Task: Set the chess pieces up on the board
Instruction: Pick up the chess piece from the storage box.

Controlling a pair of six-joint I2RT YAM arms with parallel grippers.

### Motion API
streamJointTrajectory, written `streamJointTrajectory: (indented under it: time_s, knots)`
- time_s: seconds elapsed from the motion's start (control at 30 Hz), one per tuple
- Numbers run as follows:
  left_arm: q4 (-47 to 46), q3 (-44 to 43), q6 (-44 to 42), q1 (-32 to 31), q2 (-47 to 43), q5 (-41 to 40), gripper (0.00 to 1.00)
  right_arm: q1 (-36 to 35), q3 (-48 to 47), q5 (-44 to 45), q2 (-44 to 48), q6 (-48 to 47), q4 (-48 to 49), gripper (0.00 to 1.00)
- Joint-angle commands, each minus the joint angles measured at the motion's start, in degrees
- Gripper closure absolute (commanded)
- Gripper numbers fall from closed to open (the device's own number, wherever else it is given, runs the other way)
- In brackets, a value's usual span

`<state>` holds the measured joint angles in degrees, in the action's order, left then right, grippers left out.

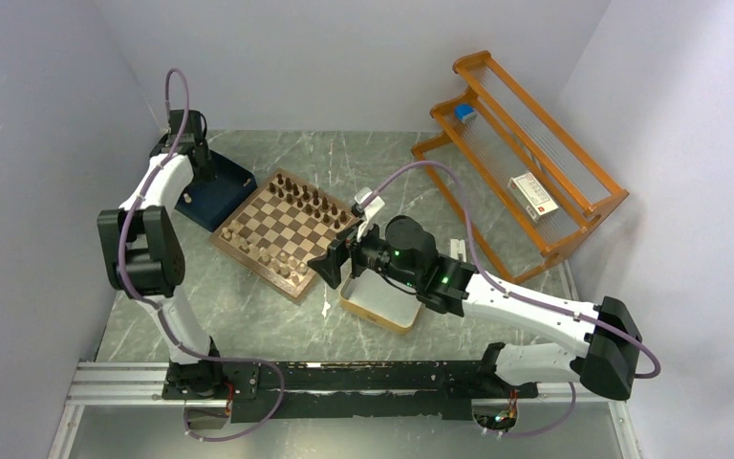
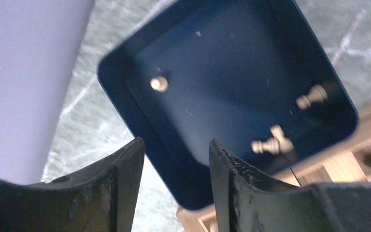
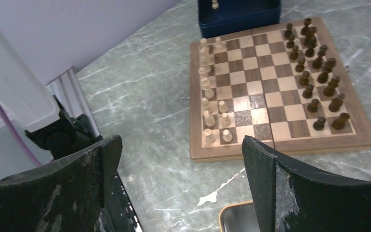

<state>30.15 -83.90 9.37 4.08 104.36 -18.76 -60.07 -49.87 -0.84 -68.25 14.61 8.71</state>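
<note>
The board (image 1: 251, 270) lies mid-table at an angle. Dark chess pieces (image 3: 319, 82) fill two rows along one side, and pale chess pieces (image 3: 207, 92) stand along the opposite side. My left gripper (image 2: 176, 152) hangs open over the near corner of a navy tray (image 2: 125, 96), with nothing between its fingers (image 2: 125, 183). Several pale pieces (image 2: 273, 143) lie loose in that tray, and one of them (image 2: 159, 83) stands apart. My right gripper (image 3: 181, 145) is wide open and empty, above the bare table just off the board's near edge.
A silver gold-rimmed tin (image 1: 382, 304) sits under the right arm, its corner (image 3: 234, 220) below the right fingers. An orange wooden rack (image 1: 521, 158) leans at the back right. The navy tray (image 1: 220, 196) touches the board's far-left side. Walls close in on three sides.
</note>
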Motion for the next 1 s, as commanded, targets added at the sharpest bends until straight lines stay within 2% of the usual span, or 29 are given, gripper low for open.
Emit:
streamJointTrajectory:
  time_s: [0.0,0.13,0.27,0.43,0.97]
  knots:
    - [-1.6,-6.9,-1.3,1.6,4.1,-6.2,0.47,0.2,1.2,5.3,0.4,0.4,2.3,0.00]
    - [-3.9,-8.8,-1.9,3.1,7.9,-1.0,0.52,0.2,-0.3,6.1,-1.6,-1.0,0.7,0.00]
    - [-1.2,-12.7,-0.8,4.1,12.2,-0.7,0.54,0.4,-0.8,9.2,-2.4,-2.5,-0.3,0.00]
    - [-2.1,-13.8,-0.3,5.5,15.4,3.2,0.58,0.4,-0.9,11.2,-3.0,-3.2,-0.6,0.00]
    - [-3.3,-12.9,-0.6,6.6,18.6,0.3,0.60,0.3,-1.9,12.7,-5.6,-4.6,-1.5,0.00]
